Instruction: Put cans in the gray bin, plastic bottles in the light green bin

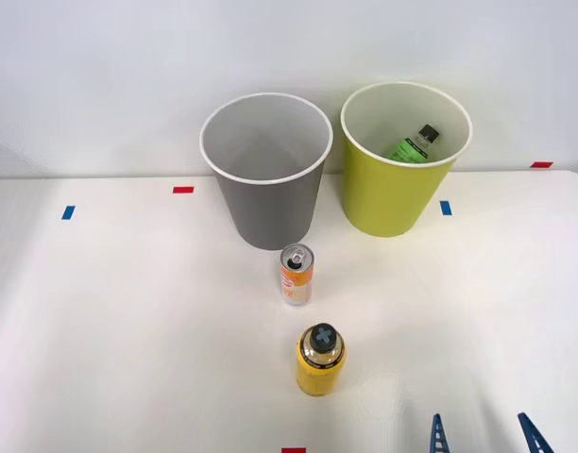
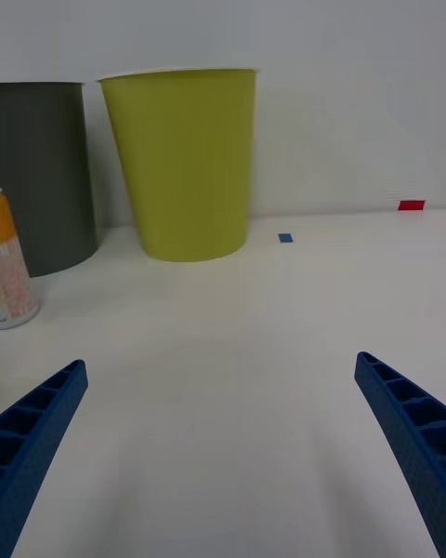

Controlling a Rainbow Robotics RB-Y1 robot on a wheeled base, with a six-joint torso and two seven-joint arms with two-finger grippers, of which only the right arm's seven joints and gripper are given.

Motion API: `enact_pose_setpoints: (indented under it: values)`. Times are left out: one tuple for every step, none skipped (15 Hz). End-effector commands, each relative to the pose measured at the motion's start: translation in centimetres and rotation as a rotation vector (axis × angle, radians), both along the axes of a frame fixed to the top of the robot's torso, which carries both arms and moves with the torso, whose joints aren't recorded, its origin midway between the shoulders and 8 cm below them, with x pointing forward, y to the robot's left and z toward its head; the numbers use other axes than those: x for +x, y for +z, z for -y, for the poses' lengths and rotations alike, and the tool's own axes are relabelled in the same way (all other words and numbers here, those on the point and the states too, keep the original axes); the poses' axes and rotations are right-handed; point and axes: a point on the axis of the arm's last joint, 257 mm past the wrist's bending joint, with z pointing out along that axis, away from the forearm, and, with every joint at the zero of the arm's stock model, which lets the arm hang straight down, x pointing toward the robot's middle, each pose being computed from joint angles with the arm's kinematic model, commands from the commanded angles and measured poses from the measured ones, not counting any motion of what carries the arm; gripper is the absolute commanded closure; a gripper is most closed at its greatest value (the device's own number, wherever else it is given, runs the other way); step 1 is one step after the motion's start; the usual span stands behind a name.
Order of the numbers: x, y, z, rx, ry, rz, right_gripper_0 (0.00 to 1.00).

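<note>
Bins [image 1: 266, 170]: two; cans [image 1: 297, 274]: one

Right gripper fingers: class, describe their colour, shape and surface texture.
The right gripper has two bright blue fingers, seemingly plastic. Each is a long wedge tapering to a narrow tip, with evenly spaced ribs forming small open cells. No cables or markings are visible.

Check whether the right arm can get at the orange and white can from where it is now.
Probably yes. The end effector is open and empty, and bare table lies between it and the orange and white can. The yellow bottle stands nearer, slightly off that line.
</note>
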Motion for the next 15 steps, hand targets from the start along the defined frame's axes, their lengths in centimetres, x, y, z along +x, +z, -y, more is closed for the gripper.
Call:
enact_pose_setpoints:
  values:
    - [-0.6,-0.5,-0.2,-0.001,0.001,-0.023,0.00]
    - [-0.9,-0.7,-0.1,-0.004,-0.001,-0.031,0.00]
    - [-1.3,-0.9,-0.1,-0.002,-0.004,-0.041,0.00]
    - [-1.6,-1.1,-0.1,-0.002,-0.006,-0.049,0.00]
    - [-1.7,-1.2,0.0,-0.003,-0.006,-0.054,0.00]
    - [-1.7,-1.2,0.0,-0.003,-0.006,-0.054,0.00]
    - [-1.7,-1.2,0.0,-0.003,-0.006,-0.054,0.00]
    - [-1.7,-1.2,0.0,-0.003,-0.006,-0.054,0.00]
    - [-1.7,-1.2,0.0,-0.003,-0.006,-0.054,0.00]
    - [-1.7,-1.2,0.0,-0.003,-0.006,-0.054,0.00]
    - [-1.7,-1.2,0.0,-0.003,-0.006,-0.054,0.00]
    - [-1.7,-1.2,0.0,-0.003,-0.006,-0.054,0.00]
    - [-1.7,-1.2,0.0,-0.003,-0.006,-0.054,0.00]
    - [-1.7,-1.2,0.0,-0.003,-0.006,-0.054,0.00]
    - [-1.7,-1.2,0.0,-0.003,-0.006,-0.054,0.00]
